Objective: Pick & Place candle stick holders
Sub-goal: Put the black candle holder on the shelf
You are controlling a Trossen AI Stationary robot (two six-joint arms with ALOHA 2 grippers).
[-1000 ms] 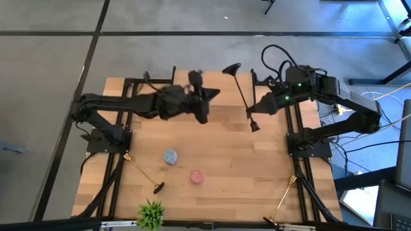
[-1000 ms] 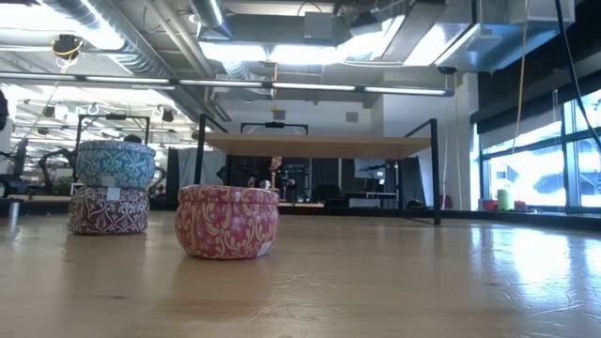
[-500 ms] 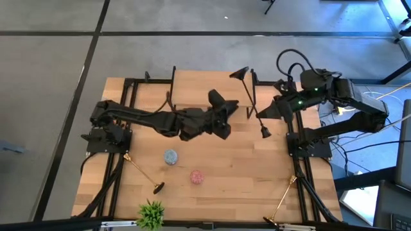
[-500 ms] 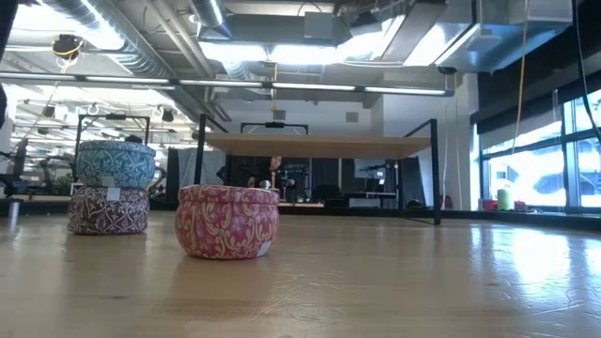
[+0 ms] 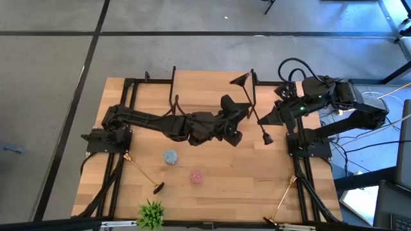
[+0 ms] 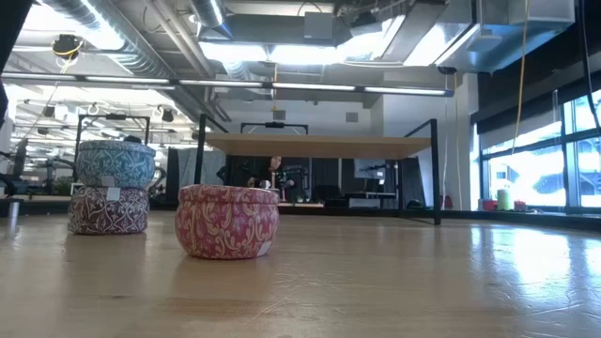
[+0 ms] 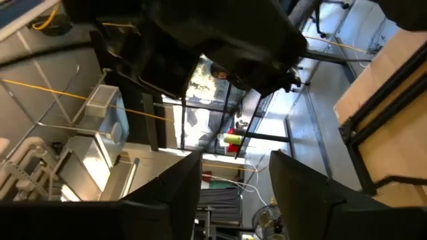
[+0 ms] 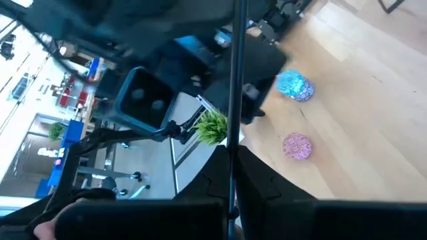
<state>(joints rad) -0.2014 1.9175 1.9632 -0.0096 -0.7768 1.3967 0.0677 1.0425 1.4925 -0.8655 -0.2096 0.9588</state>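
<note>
High view: my right gripper (image 5: pixel 262 120) sits near the table's (image 5: pixel 212 192) right edge, fingers pinched on the stem of the black candle stick holder (image 5: pixel 253 106), which slants above the wood with one end toward the far edge and the other end hanging below my fingers. My left gripper (image 5: pixel 241 114) reaches across the middle of the table, its tip just beside that black stem. One gold candle stick holder (image 5: pixel 140 171) lies flat near the left front corner; a second gold holder (image 5: pixel 284 196) lies by the right front corner. A blue tin (image 5: pixel 170 156), a pink tin (image 5: pixel 196 176) and a small green plant (image 5: pixel 151 213) stand toward the front.

Low view: only the tins show, pink one (image 6: pixel 227 221) in front, a blue tin on a dark one (image 6: pixel 111 188) behind.

Left wrist view: my two fingers (image 7: pixel 175 190) stand apart with nothing between them.

Right wrist view: my fingers (image 8: pixel 257 179) meet on the thin black stem (image 8: pixel 237 60).
</note>
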